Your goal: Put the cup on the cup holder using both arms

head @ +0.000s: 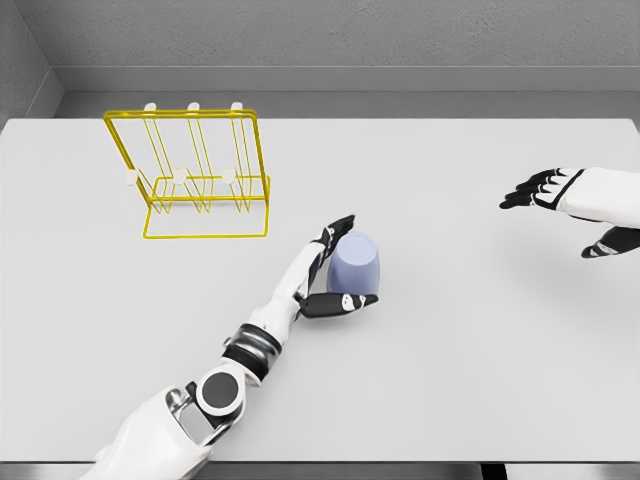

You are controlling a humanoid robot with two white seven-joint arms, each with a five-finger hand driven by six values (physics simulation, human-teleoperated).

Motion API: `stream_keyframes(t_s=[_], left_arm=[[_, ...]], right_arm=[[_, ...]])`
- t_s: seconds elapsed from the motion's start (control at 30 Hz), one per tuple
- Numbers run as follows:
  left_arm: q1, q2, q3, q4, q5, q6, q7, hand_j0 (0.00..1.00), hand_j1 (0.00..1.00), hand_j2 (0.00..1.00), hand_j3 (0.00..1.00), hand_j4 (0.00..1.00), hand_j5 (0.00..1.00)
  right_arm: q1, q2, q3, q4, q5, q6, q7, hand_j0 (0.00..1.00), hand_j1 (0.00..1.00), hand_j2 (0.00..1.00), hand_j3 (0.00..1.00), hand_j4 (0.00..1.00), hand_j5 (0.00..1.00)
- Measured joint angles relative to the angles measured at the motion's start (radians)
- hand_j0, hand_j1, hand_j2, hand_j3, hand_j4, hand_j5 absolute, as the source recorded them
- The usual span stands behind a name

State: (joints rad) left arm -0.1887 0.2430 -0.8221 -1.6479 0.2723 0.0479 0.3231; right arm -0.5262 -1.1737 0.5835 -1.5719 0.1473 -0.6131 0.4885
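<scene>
The step in hand looks like grasping the cup [355,262] with the left hand [333,270]. To do it well, the fingers should close evenly round the cup's side so it does not tip or skid on the table [450,380], and the grip should be firm before any lift toward the holder [195,180].

The cup stands near the middle of the table, mouth down as far as can be judged. The left hand cups it from the left: fingers reach along its far side, the thumb lies under its near side, touching or nearly so; whether they press it yet I cannot tell. The right hand [570,205] hovers well apart at the right edge, fingers spread, holding nothing. The holder stands far left.
</scene>
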Motion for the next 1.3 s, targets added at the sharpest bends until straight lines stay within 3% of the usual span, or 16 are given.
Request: stream_keyframes(t_s=[0.27, 0.77, 1.3], left_arm=[[0.000, -0.002, 0.000, 0.000, -0.031, 0.001, 0.001, 0.70, 0.70, 0.70, 0.70, 0.70, 0.70], [-0.002, 0.006, 0.015, -0.015, -0.044, -0.001, 0.001, 0.69, 0.69, 0.69, 0.69, 0.69, 0.69], [0.002, 0.019, 0.073, -0.097, -0.082, -0.049, -0.007, 0.70, 0.70, 0.70, 0.70, 0.70, 0.70]], right_arm=[[0.006, 0.001, 0.001, 0.002, -0.001, 0.000, 0.005, 1.00, 1.00, 1.00, 1.00, 1.00, 1.00], [0.008, 0.009, 0.004, 0.027, -0.002, 0.000, 0.006, 1.00, 1.00, 1.00, 1.00, 1.00, 1.00], [0.008, 0.025, 0.006, 0.035, 0.000, 0.000, 0.008, 1.00, 1.00, 1.00, 1.00, 1.00, 1.00]])
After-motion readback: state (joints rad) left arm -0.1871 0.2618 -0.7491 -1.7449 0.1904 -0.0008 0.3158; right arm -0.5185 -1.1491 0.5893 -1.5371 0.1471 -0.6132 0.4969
